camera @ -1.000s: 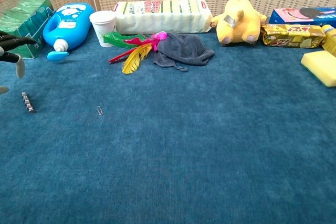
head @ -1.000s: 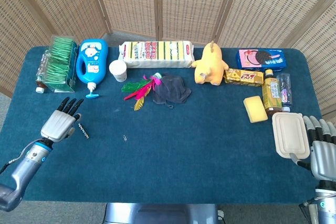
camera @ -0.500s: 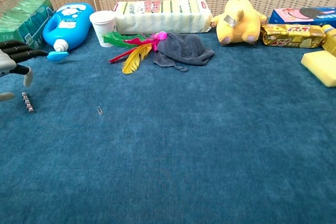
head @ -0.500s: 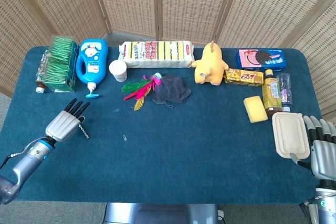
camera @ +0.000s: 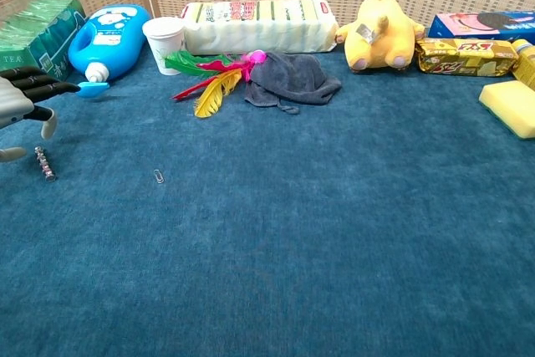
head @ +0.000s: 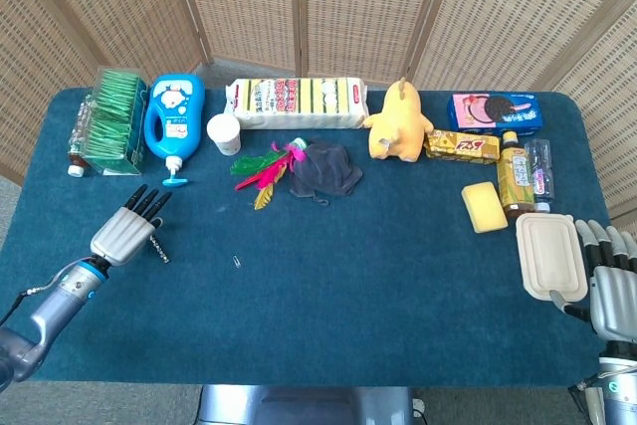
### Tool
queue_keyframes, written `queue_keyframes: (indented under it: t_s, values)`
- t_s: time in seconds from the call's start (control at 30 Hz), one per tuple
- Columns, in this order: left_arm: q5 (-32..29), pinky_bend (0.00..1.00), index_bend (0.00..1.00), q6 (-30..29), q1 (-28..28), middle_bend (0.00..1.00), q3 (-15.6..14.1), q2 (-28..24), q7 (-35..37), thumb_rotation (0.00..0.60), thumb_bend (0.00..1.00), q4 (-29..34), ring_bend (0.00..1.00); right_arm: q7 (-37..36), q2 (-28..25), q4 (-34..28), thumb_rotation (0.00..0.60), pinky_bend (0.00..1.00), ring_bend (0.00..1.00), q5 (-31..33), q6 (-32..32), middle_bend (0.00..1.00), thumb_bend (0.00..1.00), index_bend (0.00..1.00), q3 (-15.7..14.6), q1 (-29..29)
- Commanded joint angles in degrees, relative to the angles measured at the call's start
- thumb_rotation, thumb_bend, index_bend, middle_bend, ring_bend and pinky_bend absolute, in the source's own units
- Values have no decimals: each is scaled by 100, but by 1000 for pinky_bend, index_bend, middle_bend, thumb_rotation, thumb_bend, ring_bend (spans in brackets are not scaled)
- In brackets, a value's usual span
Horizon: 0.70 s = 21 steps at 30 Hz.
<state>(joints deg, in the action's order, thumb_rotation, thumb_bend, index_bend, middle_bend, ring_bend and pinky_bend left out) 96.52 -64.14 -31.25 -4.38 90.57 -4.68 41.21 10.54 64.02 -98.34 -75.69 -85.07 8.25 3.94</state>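
My left hand (head: pixel 126 231) rests on the left side of the blue table, fingers stretched out and apart, holding nothing. In the chest view the left hand (camera: pixel 23 99) shows at the left edge. Just beside its fingertips lies a small dark metal rod (head: pixel 159 247), also seen as the beaded rod (camera: pixel 44 163) below the hand. A paperclip (head: pixel 237 262) lies a little further right. My right hand (head: pixel 611 286) hovers over the table's right edge, fingers extended, empty, beside a beige lidded box (head: pixel 548 255).
Along the back stand a green tea box (head: pixel 109 116), blue bottle (head: pixel 175 118), paper cup (head: pixel 224 132), sponge pack (head: pixel 296 103), yellow plush (head: pixel 399 124), snack bar (head: pixel 463 146), cookie box (head: pixel 494 111). Feathers (head: pixel 261 168), grey cloth (head: pixel 323 168), yellow sponge (head: pixel 484 207) and bottles (head: pixel 515 176) lie nearer.
My left hand has shifted to the right and a little forward, closing in on the metal rod. The right hand has stayed put.
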Motion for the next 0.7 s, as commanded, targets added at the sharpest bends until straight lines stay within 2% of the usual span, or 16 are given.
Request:
queue_keyframes:
  t_s: [0.03, 0.7]
  values:
    - [-33, 0, 412, 11, -6, 0, 0, -4, -21, 600, 580, 48, 0, -1, 1, -5, 600, 0, 0, 1, 2, 0, 0, 0, -3, 1]
    - [-106, 0, 415, 49, 16, 0, -87, 79, -247, 600, 632, 140, 0, -83, -48, -38, 600, 0, 0, -16, 6, 0, 0, 0, -16, -7]
